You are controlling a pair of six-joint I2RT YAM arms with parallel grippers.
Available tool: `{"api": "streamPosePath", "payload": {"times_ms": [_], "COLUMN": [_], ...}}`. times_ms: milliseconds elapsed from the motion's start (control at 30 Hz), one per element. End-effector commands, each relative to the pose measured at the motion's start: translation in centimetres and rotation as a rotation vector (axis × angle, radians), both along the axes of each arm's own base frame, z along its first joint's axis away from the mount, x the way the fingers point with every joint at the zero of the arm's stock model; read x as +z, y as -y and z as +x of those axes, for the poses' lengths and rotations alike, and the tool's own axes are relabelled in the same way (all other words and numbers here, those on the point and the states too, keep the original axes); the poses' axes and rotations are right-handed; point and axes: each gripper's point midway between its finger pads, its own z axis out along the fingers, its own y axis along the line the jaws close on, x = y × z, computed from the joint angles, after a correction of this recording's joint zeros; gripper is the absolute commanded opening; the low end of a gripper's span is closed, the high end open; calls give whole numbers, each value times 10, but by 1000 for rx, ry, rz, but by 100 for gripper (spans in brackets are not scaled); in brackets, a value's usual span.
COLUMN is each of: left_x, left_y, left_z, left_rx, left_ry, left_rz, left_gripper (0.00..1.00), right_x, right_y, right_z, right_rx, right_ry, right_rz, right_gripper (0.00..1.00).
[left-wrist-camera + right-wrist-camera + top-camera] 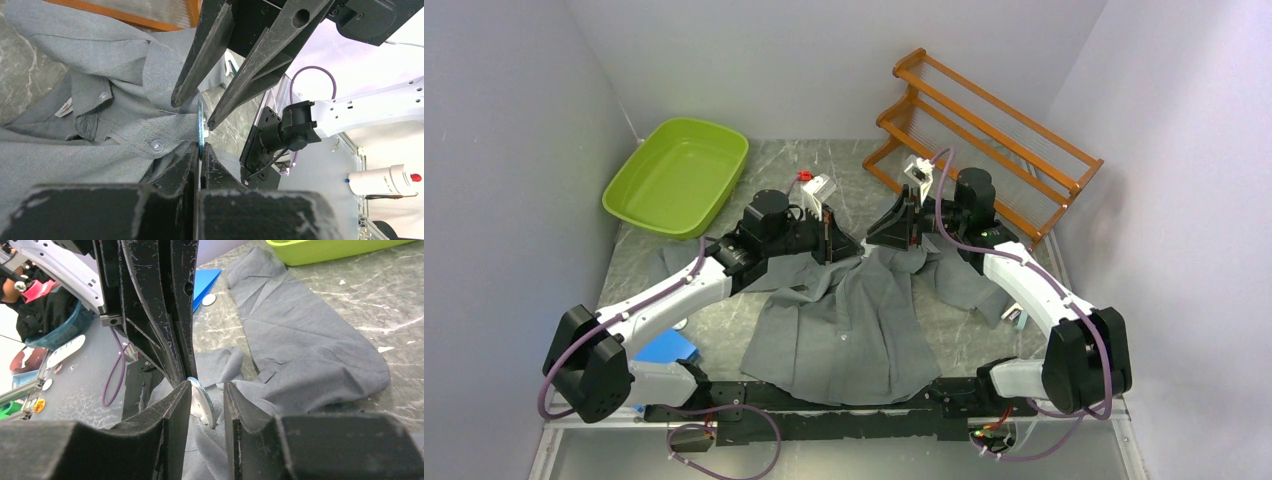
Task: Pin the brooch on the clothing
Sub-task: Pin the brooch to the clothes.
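The dark-grey shirt (844,330) lies spread on the table, collar toward the far side. Both grippers meet above its collar. My left gripper (200,146) is shut on the brooch (201,125), a thin round disc with a blue rim, held edge-up against the collar fabric (125,135) beside a pale button (156,145). My right gripper (207,386) is open and straddles the brooch (202,402), with a fold of the shirt (300,340) between its fingers too. In the top view the left gripper (852,243) and right gripper (882,235) nearly touch.
A green tub (679,175) stands at the back left. A wooden rack (994,130) stands at the back right. A blue flat object (667,348) lies by the left arm's base. A small white and red bracket (814,185) sits on top of the left gripper.
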Motion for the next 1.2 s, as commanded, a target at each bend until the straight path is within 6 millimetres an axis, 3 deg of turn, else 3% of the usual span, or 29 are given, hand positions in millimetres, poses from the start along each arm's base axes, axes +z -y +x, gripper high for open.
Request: {"api": "streamPosePath", "payload": {"times_ms": [0, 200, 367, 467, 567, 633, 667, 733, 833, 900, 1167], "left_x": [32, 34, 38, 40, 42, 41, 41, 38, 31, 28, 33], "left_y": [4, 0, -2, -1, 0, -1, -1, -3, -7, -9, -3], "left_z": [-4, -4, -4, -5, -5, -4, -4, -2, 2, 3, -5], "left_rx": [-46, -26, -15, -23, -24, -19, -16, 4, 53, 73, 30], "left_ry": [94, 106, 117, 123, 123, 123, 122, 113, 89, 85, 111], "left_rz": [-75, -73, -84, -92, -98, -96, -95, -87, -76, -93, -225], "left_gripper": [3, 2, 3, 2, 3, 3, 3, 13, 57, 64, 44], "right_x": [18, 16, 15, 15, 16, 17, 17, 19, 23, 27, 48], "right_y": [-2, -1, -2, -2, -3, -3, -3, -2, -1, -1, 1], "right_z": [-2, -5, -7, -10, -10, -10, -9, -7, -4, -2, -12], "right_rx": [50, 63, 76, 102, 113, 111, 102, 74, 23, -5, -17], "right_ry": [84, 95, 99, 89, 91, 94, 96, 106, 108, 106, 121], "right_rz": [36, 38, 47, 61, 65, 65, 64, 64, 71, 82, 156], "right_gripper": [30, 13, 28, 28, 18, 2, 0, 0, 0, 0, 0]}}
